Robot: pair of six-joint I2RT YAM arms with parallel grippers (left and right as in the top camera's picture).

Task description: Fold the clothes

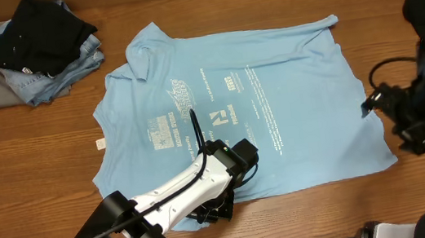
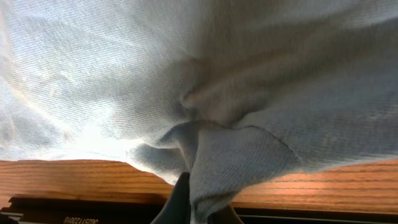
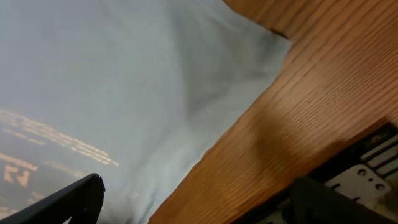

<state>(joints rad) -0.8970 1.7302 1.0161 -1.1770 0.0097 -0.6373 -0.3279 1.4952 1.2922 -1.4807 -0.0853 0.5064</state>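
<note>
The clothes here are chiefly a light blue T-shirt (image 1: 277,110), spread flat on the wooden table with its small white print (image 1: 211,111) facing up. My left gripper (image 1: 215,211) sits at the shirt's front hem. In the left wrist view it (image 2: 199,210) is shut on a pinched fold of the blue fabric (image 2: 217,155), which bunches up from the jaws. My right gripper (image 1: 383,117) hovers at the shirt's right edge, open. In the right wrist view its fingers (image 3: 74,199) straddle the shirt's edge (image 3: 186,168) with nothing gripped.
A pile of other garments (image 1: 30,48), grey, denim blue and black, lies at the back left corner. Bare wood (image 1: 31,176) surrounds the shirt. The table's front edge (image 2: 93,202) runs just below the left gripper.
</note>
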